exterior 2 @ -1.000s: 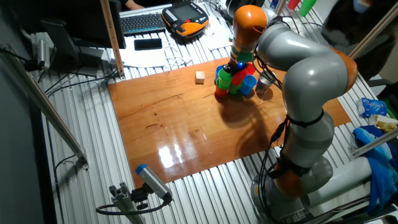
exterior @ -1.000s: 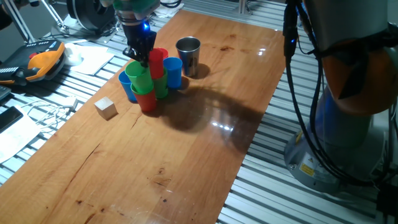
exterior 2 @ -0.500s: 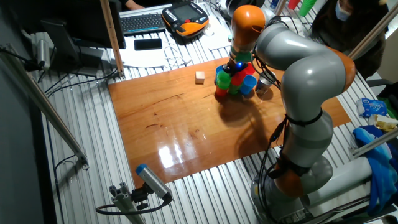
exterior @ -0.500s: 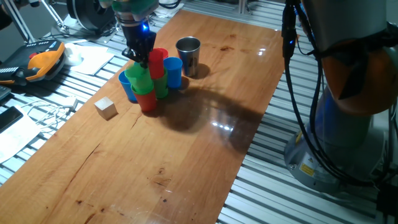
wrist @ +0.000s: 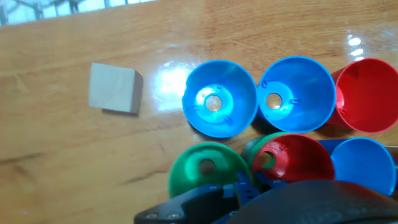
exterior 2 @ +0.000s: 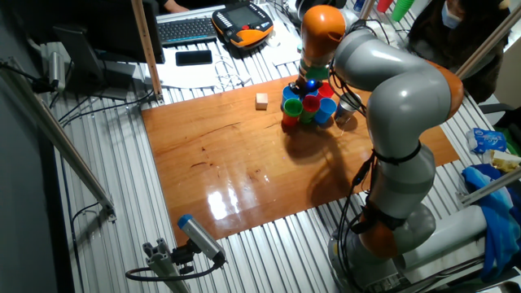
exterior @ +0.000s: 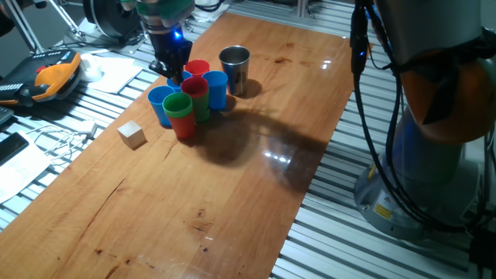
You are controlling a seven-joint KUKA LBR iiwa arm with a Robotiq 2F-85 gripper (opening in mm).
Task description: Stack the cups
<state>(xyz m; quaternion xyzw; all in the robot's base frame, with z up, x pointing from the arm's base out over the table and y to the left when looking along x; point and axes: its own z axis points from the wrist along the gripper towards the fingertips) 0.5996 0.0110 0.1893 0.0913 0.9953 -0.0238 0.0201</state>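
Currently listed: one wooden worktop (exterior: 232, 194) carrying a tight cluster of cups (exterior: 190, 97) near its far end, directly below the end effector (exterior: 172, 70), which hangs above the cluster touching none of them that can be seen. Its fingers are nearly closed; the hand view shows only a dark mass of the tool along its lower edge, and no cup appears between the fingers. One fixed view lists a green cup (exterior: 177, 103) nested in a red cup (exterior: 184, 124) at the near side, a blue cup (exterior: 162, 105) to its left, a red-rimmed cup (exterior: 194, 87) over a green one behind, a blue cup (exterior: 215, 89) to the right, and a steel cup (exterior: 234, 68) standing slightly apart, further right. The hand view alone shows the interiors from above: two blue cups (wrist: 220, 98) (wrist: 297, 93) side by side with rims touching, a red one (wrist: 367, 94) beside them, a green one (wrist: 205, 168), a red one (wrist: 292, 158) and another blue (wrist: 364, 165) in the nearer row; the steel cup is outside that view. A wooden cube (exterior: 132, 134) lies apart from the cluster on the worktop. The other fixed view shows the grey-and-orange arm (exterior 2: 391, 89) reaching over the cluster (exterior 2: 308, 104).
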